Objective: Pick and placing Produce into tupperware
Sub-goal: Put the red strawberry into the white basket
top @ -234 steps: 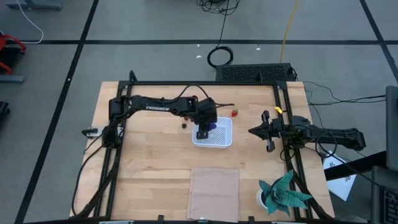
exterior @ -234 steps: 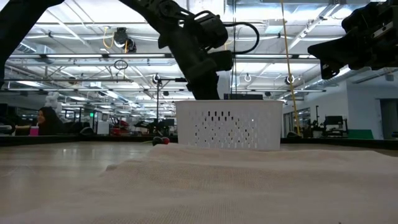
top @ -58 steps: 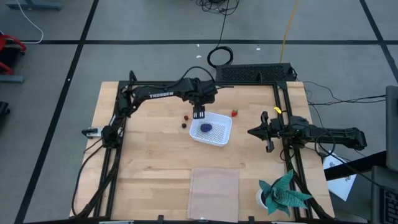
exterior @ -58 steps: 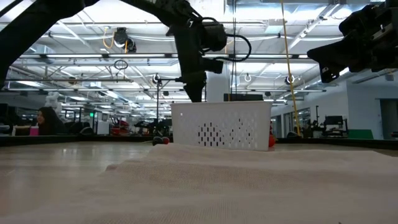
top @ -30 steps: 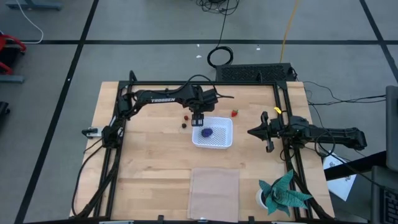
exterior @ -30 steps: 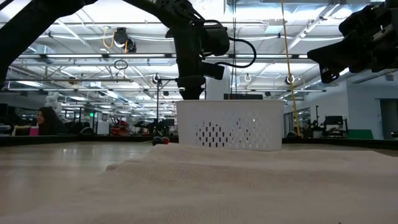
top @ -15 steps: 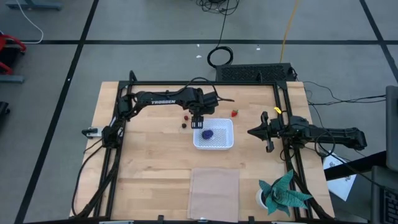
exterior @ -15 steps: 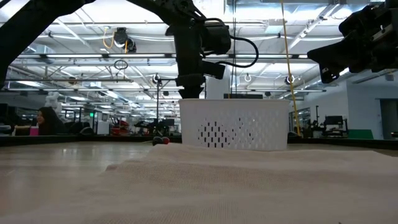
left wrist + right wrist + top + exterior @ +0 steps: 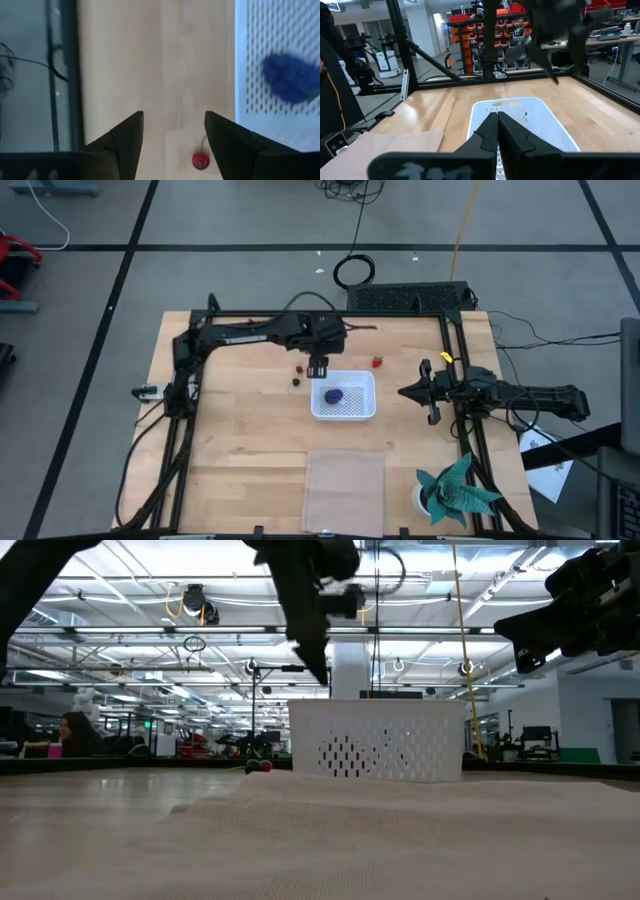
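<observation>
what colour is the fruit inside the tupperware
Purple-blue bunch in the white tupperware, clearest in the left wrist view.

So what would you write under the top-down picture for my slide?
Left gripper open above the table by the white tupperware, purple bunch inside, three small fruits left on the wood; right arm waits aside.

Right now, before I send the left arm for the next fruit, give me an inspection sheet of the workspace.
Surface: wooden table.
Job's things: purple bunch inside the white container; two small berries and a strawberry on the wood outside it.
Clutter: pale sheet, teal paper plant.
Grippers: left gripper open, beside the container's far-left corner; right gripper shut, parked right.
Cables: black coil, yellow cable on floor.
Surroundings: person in background.
</observation>
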Robot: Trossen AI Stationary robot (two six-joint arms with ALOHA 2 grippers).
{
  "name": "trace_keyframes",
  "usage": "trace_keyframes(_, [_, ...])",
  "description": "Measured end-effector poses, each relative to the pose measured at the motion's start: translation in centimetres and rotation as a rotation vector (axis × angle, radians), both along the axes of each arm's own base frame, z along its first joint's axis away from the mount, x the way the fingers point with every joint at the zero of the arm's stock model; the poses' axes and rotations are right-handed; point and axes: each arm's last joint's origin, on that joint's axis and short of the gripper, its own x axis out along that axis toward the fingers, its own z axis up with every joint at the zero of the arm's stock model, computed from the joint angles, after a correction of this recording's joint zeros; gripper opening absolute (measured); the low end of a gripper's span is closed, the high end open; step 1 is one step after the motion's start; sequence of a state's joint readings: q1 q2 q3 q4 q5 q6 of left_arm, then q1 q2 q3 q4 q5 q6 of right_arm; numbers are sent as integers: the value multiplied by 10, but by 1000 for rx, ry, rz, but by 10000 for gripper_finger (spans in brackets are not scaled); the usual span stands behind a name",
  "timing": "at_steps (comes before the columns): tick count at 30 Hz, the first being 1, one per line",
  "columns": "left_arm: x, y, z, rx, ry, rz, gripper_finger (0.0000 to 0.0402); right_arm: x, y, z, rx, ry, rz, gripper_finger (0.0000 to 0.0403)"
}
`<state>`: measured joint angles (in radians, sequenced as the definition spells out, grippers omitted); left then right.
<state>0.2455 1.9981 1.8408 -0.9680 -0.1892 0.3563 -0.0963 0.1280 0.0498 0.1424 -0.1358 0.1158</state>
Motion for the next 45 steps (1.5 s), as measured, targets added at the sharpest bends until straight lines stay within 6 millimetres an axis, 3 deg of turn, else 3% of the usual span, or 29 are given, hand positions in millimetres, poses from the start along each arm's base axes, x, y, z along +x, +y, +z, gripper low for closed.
trace_keyframes(7, [-20,-14,46,-145,-167,-19,193,0,0,0,0,-3,0,0])
trace_keyframes(11, [-23,-27,55,-157,-194,-41,127,0,0,0,0,-3,0,0])
trace_keyframes(17, [-19,-43,54,-175,-195,-60,11,0,0,0,0,-3,0,0])
trace_keyframes(36, [-17,-47,52,-219,-194,-75,6,0,0,0,3,-3,0,0])
trace_keyframes(41, [-16,-68,53,-135,-166,-171,3,0,0,0,3,-3,0,0])
trace_keyframes(45, [-29,-86,68,0,-142,-172,2,0,0,0,9,0,0,0])
